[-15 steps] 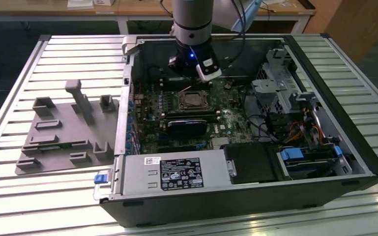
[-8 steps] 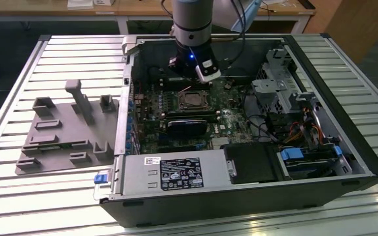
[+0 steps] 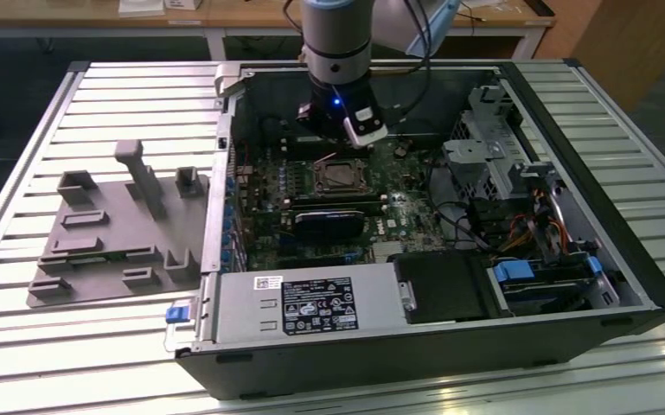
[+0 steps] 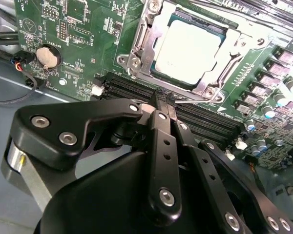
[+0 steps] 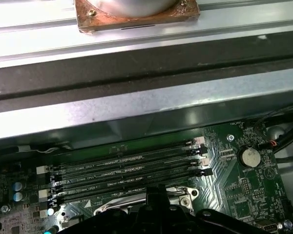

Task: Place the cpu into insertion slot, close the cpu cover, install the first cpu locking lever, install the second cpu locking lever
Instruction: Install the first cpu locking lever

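In the second wrist view the gripper has its jaws pressed together, tips over the memory slots, just beside a thin wire lever. Beyond the jaws and apart from them, the cpu lies seated in the insertion slot, with the cpu cover flat around it.

There is one slatted table, and on it one open computer case and, at the exterior view's left, one grey moulded fixture. In the case are one cpu, one cpu cover, one coin battery and two banks of long memory slots, one on each side of the cpu. One arm hangs over the case.
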Available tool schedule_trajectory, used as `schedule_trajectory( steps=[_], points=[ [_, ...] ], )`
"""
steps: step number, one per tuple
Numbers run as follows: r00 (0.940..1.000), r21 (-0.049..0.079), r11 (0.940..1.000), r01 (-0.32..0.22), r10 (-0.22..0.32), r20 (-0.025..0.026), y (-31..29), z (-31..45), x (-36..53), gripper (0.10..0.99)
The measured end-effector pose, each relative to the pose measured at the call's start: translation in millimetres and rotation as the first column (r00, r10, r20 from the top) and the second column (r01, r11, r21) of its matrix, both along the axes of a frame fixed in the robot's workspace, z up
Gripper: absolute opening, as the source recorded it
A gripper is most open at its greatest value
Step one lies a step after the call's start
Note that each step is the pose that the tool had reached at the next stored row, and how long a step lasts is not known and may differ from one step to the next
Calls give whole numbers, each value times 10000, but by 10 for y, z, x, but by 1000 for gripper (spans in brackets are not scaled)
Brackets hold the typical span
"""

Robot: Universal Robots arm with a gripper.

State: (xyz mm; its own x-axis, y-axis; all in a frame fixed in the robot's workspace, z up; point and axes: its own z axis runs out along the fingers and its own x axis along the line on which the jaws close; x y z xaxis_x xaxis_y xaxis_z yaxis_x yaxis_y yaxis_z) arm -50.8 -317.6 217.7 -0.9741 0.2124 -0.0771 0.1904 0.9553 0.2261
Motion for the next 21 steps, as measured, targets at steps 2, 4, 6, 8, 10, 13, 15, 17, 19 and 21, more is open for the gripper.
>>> schedule_trajectory(
  steps=[2, 4, 6, 8, 10, 13, 15, 17, 19, 21],
  points=[
    [10000, -15, 10000, 1, -1, 22, 1, -11, -3, 102],
    [10000, -33, 10000, 1, 0, 44, 2, -22, -6, 102],
    [10000, -47, 10000, 1, 0, 72, 2, -33, -9, 102],
    [10000, -68, 10000, 0, 1, 88, 3, -39, -10, 102],
    [10000, -95, 10000, 0, 1, 96, 5, -43, -10, 102],
    [10000, -117, 9999, 0, 1, 96, 4, -44, -11, 102],
    [10000, -121, 9999, 0, 1, 96, 4, -44, -10, 102],
    [9997, -146, 9999, 4, -1, 244, 5, -55, -20, 102],
    [9990, -181, 9998, 6, 2, 440, 5, -63, -27, 102],
    [9986, -206, 9998, 9, 1, 522, 6, -67, -29, 102]
  ],
)
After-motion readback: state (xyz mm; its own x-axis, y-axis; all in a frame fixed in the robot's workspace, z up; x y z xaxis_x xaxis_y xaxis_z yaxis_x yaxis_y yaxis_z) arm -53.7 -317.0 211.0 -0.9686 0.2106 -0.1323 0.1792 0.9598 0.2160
